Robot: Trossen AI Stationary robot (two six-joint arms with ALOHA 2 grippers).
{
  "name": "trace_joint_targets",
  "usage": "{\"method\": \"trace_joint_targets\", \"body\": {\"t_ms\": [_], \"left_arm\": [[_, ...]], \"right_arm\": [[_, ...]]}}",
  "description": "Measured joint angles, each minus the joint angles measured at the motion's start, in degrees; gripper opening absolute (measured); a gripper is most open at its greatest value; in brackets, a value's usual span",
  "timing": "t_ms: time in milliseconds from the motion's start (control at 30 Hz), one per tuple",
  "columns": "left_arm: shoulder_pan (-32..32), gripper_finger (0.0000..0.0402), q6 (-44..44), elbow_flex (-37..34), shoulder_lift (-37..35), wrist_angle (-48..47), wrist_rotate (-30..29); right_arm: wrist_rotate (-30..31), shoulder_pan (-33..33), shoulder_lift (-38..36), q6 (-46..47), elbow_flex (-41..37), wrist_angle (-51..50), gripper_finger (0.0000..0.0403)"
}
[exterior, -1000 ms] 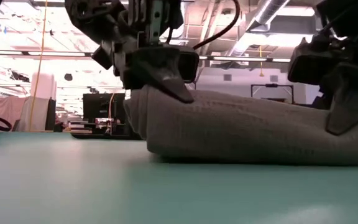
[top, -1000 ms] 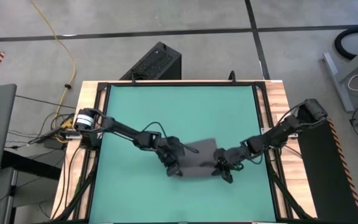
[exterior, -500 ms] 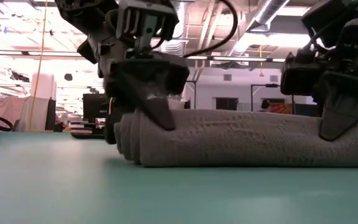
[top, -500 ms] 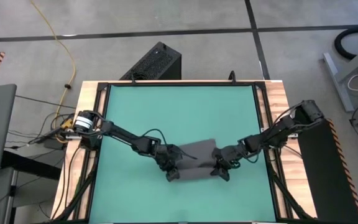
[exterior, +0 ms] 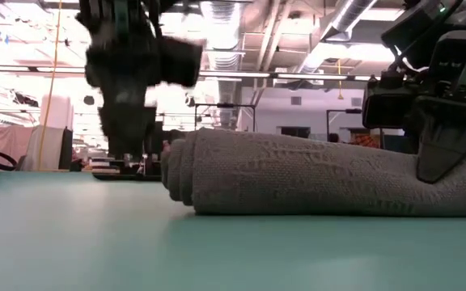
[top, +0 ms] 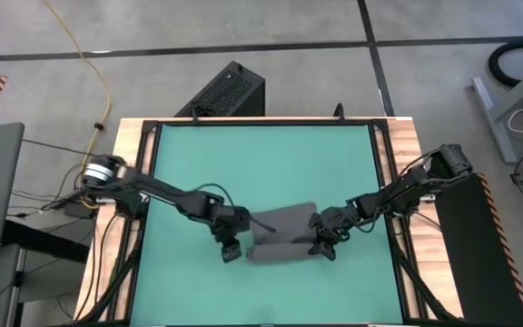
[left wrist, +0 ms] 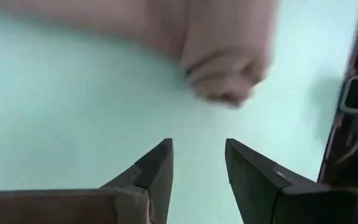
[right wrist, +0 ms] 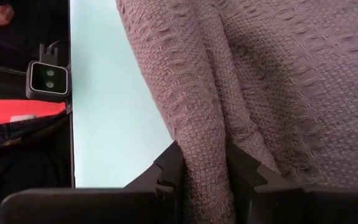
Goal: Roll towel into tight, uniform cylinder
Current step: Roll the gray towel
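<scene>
L claw [top: 230,252] off towel [top: 281,238], now open

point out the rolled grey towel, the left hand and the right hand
dark grey rolled cloth towel [exterior: 298,174]: low view, middle of the roll's side
left hand [left wrist: 197,163]: left wrist view, midway between its fingertips
right hand [right wrist: 204,163]: right wrist view, midway between its fingertips, on the towel fold
</scene>
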Motion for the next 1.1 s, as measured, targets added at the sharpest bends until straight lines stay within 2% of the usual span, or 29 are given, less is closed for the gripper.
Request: {"method": "trace_joint_targets", "body": {"t_ms": [100, 167, 233, 300, 467, 600, 700, 867, 1100], "left_arm": [[-2.96, 0.0133, 3.57, -0.07, -5.12, 4.84, -9.72], [-5.90, 0.0133, 8.96, 0.27, -7.05, 15.58, -17.91], [-8.50, 0.0127, 15.64, 0.41, -6.00, 25.11, -24.19], [-9.22, 0.0117, 19.28, 0.41, -2.20, 32.15, -26.57], [-5.84, 0.0076, 20.18, 0.15, 8.32, 43.16, -27.51], [-2.72, 0.0046, 17.35, 0.34, 11.90, 44.69, -21.90], [-1.76, 0.0027, 17.53, 0.22, 12.89, 45.63, -19.32], [-2.51, 0.0004, 19.74, 0.39, 12.62, 48.64, -18.75], [-3.19, 0.0000, 18.25, 0.38, 16.42, 50.01, -20.73]], "right_arm": [[-0.31, -0.94, 0.02, -0.79, 0.00, -0.11, 0.0093], [-0.37, -1.63, 0.04, -0.86, 0.00, -0.22, 0.0093], [-0.35, -2.17, 0.04, -0.86, -0.03, -0.41, 0.0093], [-0.51, -2.44, 0.04, -0.86, -0.04, -0.42, 0.0093], [-0.87, -2.55, 0.04, -0.83, -0.04, -0.29, 0.0093], [-0.98, -2.57, 0.04, -0.68, -0.04, -0.40, 0.0093], [-0.98, -2.59, 0.04, -0.62, -0.04, -0.27, 0.0093], [-0.85, -2.59, 0.07, -0.58, -0.04, -0.29, 0.0093], [-0.76, -2.59, 0.07, -0.80, -0.04, -0.26, 0.0094]]}}
